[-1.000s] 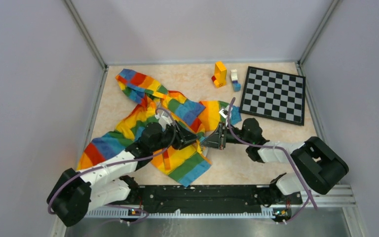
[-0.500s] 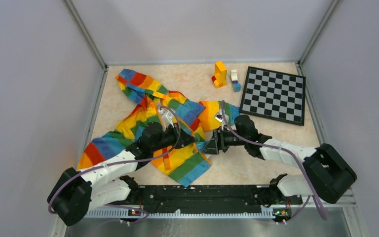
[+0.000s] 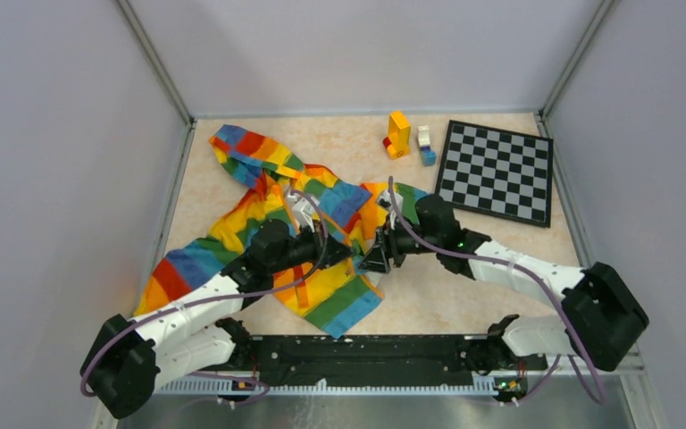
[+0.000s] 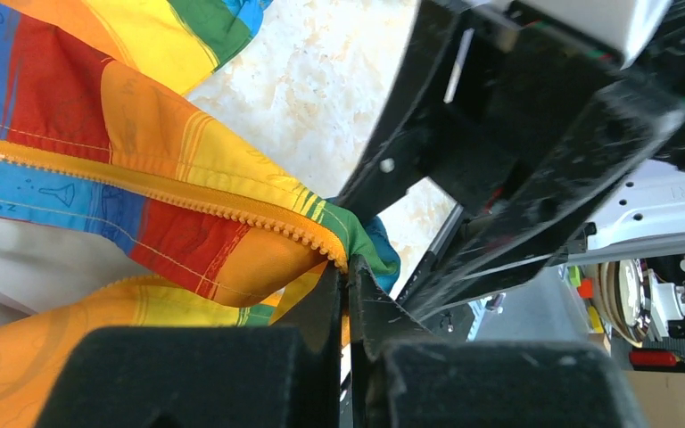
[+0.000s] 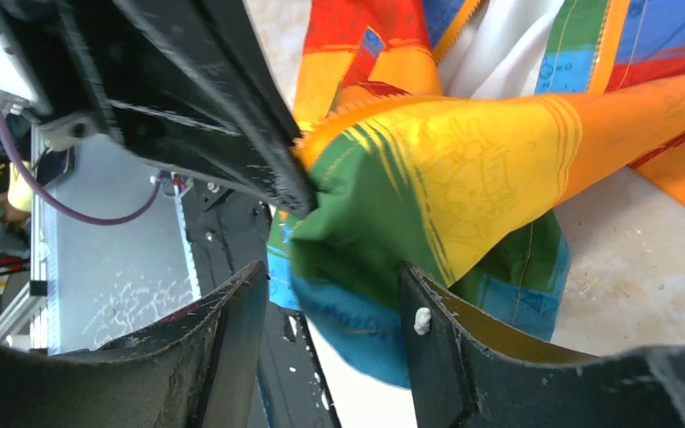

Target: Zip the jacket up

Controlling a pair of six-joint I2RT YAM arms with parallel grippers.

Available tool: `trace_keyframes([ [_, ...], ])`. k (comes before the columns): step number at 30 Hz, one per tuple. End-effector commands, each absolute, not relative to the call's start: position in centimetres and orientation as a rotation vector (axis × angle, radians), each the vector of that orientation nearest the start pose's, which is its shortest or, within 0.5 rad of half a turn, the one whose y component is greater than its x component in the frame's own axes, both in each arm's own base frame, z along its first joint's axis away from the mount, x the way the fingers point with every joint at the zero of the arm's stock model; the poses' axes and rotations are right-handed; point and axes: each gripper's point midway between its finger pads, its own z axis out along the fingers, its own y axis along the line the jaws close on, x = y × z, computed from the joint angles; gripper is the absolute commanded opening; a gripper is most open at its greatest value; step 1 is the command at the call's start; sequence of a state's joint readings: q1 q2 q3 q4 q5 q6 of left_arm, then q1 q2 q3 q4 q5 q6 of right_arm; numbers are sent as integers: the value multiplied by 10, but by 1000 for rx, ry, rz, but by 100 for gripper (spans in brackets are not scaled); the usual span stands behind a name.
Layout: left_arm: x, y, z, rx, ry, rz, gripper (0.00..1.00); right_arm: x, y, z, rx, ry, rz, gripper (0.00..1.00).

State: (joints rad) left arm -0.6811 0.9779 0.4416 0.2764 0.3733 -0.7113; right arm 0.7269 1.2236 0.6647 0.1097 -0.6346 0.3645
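Pinching the jacket (image 3: 241, 210) by its zipper edge, centre frame.
Left pincer (image 4: 346, 283) pressed together on the hem corner; right pincer (image 5: 332, 276) spread around it. Jacket sprawls left-centre on the surface (image 3: 429, 304); checkerboard (image 3: 496, 170) upper right.

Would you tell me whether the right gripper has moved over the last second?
Yes, the right gripper has turned in place over the jacket.
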Motion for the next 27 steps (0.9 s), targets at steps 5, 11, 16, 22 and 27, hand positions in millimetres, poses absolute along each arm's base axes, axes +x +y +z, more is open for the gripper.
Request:
trace_keyframes([
  [5,202,-285,198,268,1948,-1346,0,177,341,172,-967,1806,1350,54],
  [11,200,-288,197,283,1981,-1358,0,180,343,164,-983,1817,1330,24],
  [16,200,-285,199,287,2008,-1333,0,181,336,158,-974,1776,1290,0],
  [22,193,-265,190,150,2244,-1208,81,201,325,152,-883,1779,1228,0],
  [27,177,-236,165,-203,2409,-1122,66,207,322,154,-853,1756,1244,0],
])
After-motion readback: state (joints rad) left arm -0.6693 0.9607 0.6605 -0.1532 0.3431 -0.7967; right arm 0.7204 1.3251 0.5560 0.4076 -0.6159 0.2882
